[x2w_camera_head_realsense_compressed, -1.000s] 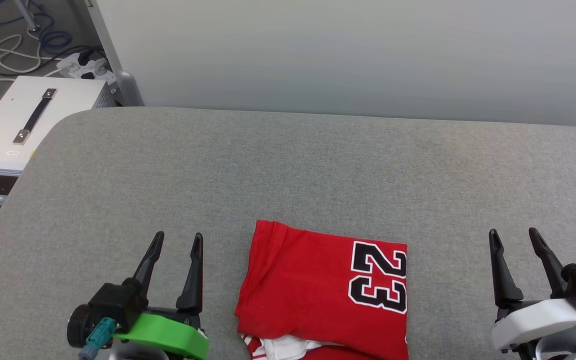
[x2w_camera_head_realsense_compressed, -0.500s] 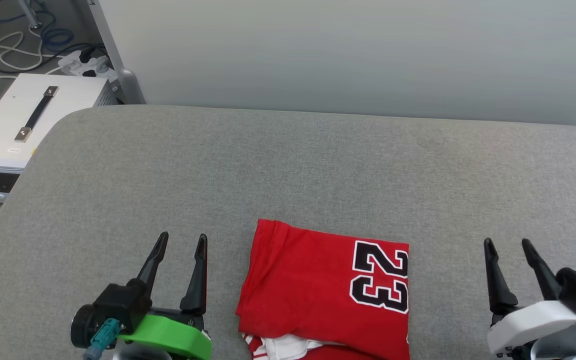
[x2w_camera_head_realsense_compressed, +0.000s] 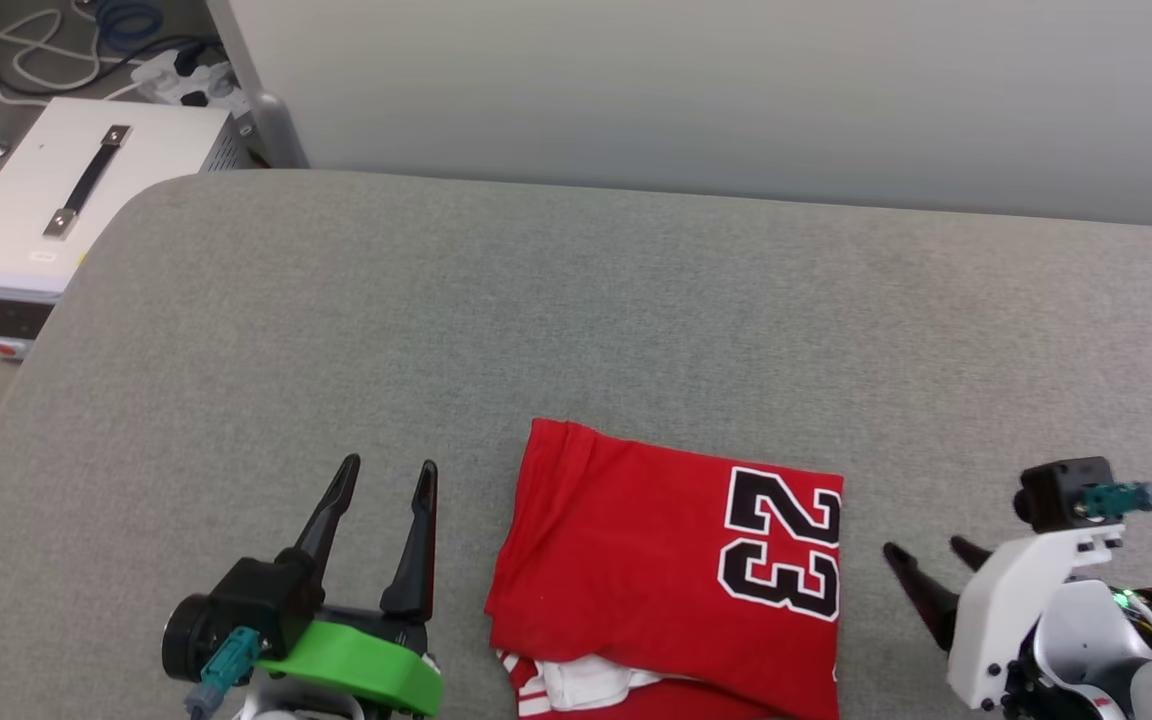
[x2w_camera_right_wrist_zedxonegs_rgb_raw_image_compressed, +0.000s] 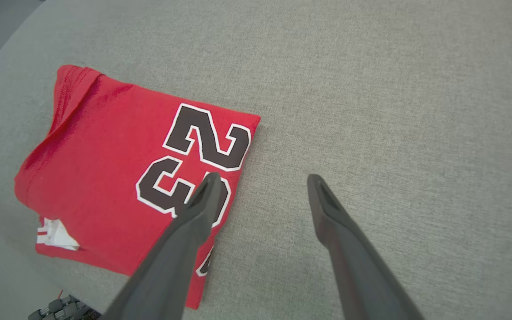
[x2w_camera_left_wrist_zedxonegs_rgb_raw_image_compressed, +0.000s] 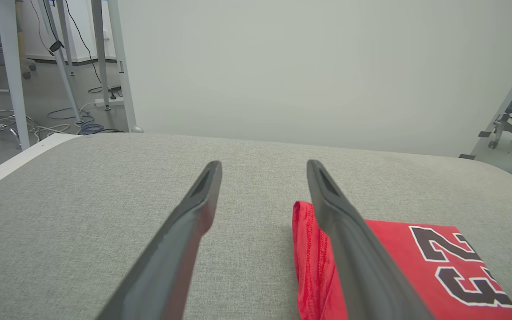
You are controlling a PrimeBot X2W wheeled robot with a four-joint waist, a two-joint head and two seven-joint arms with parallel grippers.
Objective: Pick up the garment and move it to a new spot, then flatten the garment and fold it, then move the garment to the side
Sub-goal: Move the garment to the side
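The garment (x2w_camera_head_realsense_compressed: 636, 560) lies folded into a red rectangle near the front edge of the grey surface, its black "23" on the right half and a bit of white sleeve and striped trim poking out below. It also shows as the garment (x2w_camera_left_wrist_zedxonegs_rgb_raw_image_compressed: 416, 262) and the garment (x2w_camera_right_wrist_zedxonegs_rgb_raw_image_compressed: 118, 178) in the wrist views. To its left my left gripper (x2w_camera_head_realsense_compressed: 386, 475) stands open and empty, fingers pointing away. My right gripper (x2w_camera_head_realsense_compressed: 926, 552) is open and empty too, tilted toward the garment's right edge; my right gripper (x2w_camera_right_wrist_zedxonegs_rgb_raw_image_compressed: 260, 180) hangs above that edge.
The grey padded surface (x2w_camera_head_realsense_compressed: 576, 300) stretches far behind and to both sides of the garment. A white box with a black handle (x2w_camera_head_realsense_compressed: 66, 200) sits on the floor off the left corner, with cables and a power strip (x2w_camera_head_realsense_compressed: 176, 80) behind it. A pale wall runs along the back.
My right arm has swung inward and tipped down, bringing its fingers close to the garment's right edge. The head camera has shifted slightly. The left gripper and garment stay put.
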